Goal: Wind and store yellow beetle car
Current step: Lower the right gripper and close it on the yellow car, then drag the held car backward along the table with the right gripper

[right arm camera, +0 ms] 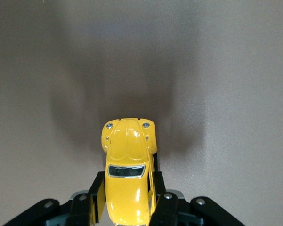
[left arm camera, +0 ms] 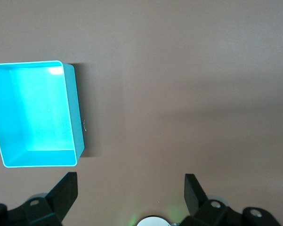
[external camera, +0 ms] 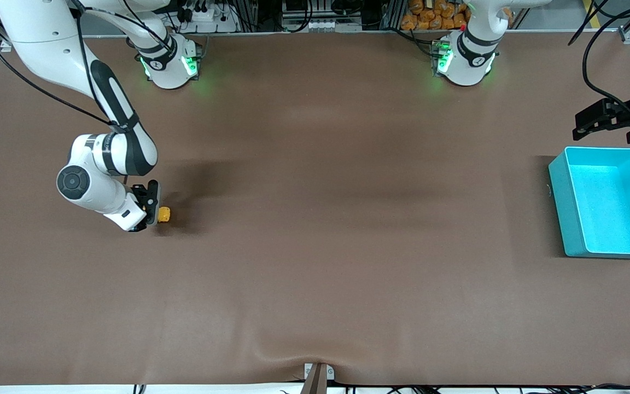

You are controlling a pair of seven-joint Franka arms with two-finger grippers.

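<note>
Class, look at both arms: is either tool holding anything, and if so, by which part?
The right tool grips the car across its sides, at the cabin. The left tool, beside the bin, is open and holds nothing.

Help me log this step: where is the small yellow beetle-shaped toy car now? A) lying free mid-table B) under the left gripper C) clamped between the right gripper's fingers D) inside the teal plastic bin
C: the right gripper has its fingers pressed against both flanks of the yellow beetle car, low over the brown table.

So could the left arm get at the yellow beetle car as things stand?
Probably not. The yellow beetle car sits at the right arm's end, clamped in the right gripper. The left gripper waits open by the teal bin, a whole table away.
</note>
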